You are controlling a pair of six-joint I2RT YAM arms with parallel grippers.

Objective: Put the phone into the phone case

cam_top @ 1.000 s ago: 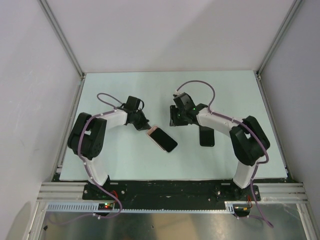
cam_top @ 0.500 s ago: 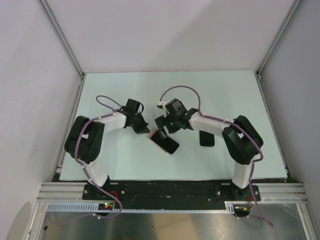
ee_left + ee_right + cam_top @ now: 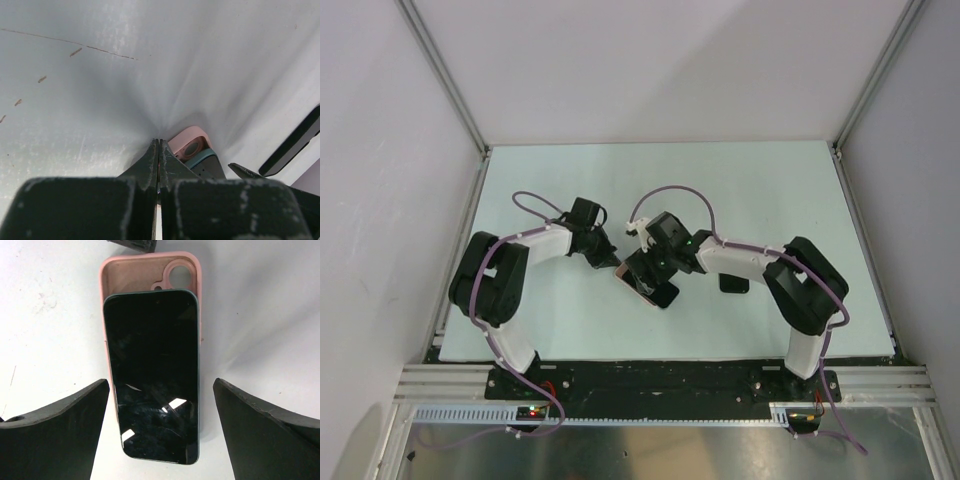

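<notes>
A pale, mint-white surface [image 3: 770,180] sits inside plain white walls [image 3: 650,70], with two black-and-white robot arms reaching in from the near edge.

Near the middle of the surface lies the phone [image 3: 152,370], screen up. It has a glossy black face, rounded corners and a thin dark teal rim. It rests on top of the phone case [image 3: 135,272], a soft pink shell lying open side up. The phone is not seated. It has slid toward the case's lower end and overhangs it, so the case's top end and round camera hole are left bare.

The left hand [image 3: 158,142] is closed, its two dark fingers pressed flat together and holding nothing. Its tips are at the camera-hole corner of the case, and whether they touch it cannot be told. The right hand [image 3: 160,382] hovers above the phone's lower half with its fingers spread wide, one on each side, gripping nothing.

A second ago the right hand was farther back and to the right, with its fingers closer together. It has since swung over the phone and opened. The left hand has barely moved. A dark flat slab [image 3: 733,283] to the right, then partly hidden, is now more hidden by the right arm.
</notes>
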